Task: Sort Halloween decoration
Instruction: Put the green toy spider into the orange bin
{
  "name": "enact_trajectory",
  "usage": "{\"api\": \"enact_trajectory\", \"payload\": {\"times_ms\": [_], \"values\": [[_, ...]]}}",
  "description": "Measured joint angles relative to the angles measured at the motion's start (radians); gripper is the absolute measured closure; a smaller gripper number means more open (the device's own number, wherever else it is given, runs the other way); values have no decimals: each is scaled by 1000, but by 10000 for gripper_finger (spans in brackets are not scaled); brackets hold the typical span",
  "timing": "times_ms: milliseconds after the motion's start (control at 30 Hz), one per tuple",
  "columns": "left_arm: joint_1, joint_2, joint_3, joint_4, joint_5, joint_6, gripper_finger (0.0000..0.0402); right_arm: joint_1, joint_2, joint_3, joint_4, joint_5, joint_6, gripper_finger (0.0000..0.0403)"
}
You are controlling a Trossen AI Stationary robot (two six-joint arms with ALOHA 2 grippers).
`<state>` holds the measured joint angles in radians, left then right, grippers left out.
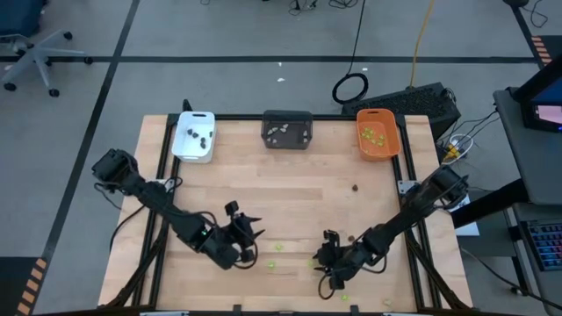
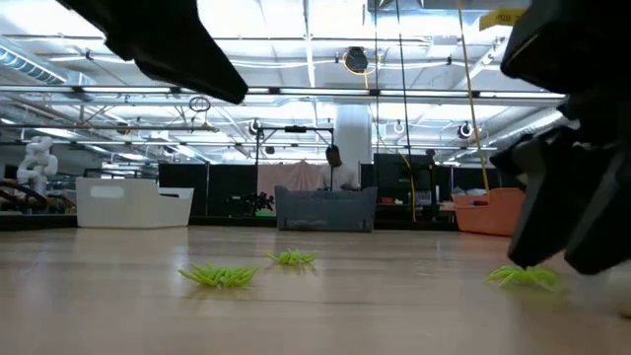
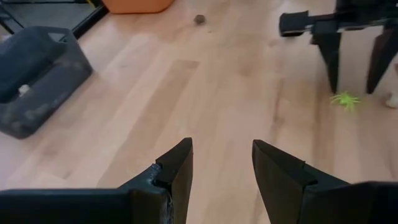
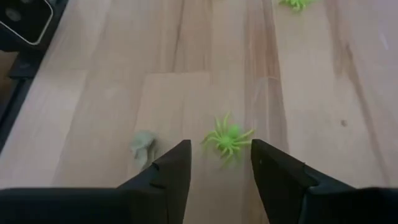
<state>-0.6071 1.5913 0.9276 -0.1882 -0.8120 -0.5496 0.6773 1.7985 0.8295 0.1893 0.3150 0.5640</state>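
The right end effector (image 4: 221,163) hangs low over the near part of the worktop (image 1: 290,193), fingers parted and holding nothing, with a lime green spider (image 4: 227,139) lying just ahead of its tips and a pale beige-grey piece (image 4: 143,145) just beside. More green spiders (image 2: 219,275) dot the near boards. The left end effector (image 3: 221,168) hovers nearby, also parted and empty. That spider looks feather-light thin plastic, with springy legs likely to skid or flick away; pinching across the body seems the safest hold. The white tray (image 1: 194,136), dark grey tray (image 1: 287,129) and orange tray (image 1: 378,133) line the far edge. No readable writing anywhere.
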Motion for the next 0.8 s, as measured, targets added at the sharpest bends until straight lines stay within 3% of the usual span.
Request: {"api": "enact_trajectory", "payload": {"times_ms": [233, 500, 800], "values": [[-41, 0, 0, 8, -4, -22, 240, 0, 44, 2, 21, 24, -1, 270], [-44, 0, 0, 23, -9, -22, 240, -1, 62, 2, 33, 67, -15, 390], [-44, 0, 0, 22, -9, -16, 240, -23, 52, -2, 110, 102, -141, 402]]}}
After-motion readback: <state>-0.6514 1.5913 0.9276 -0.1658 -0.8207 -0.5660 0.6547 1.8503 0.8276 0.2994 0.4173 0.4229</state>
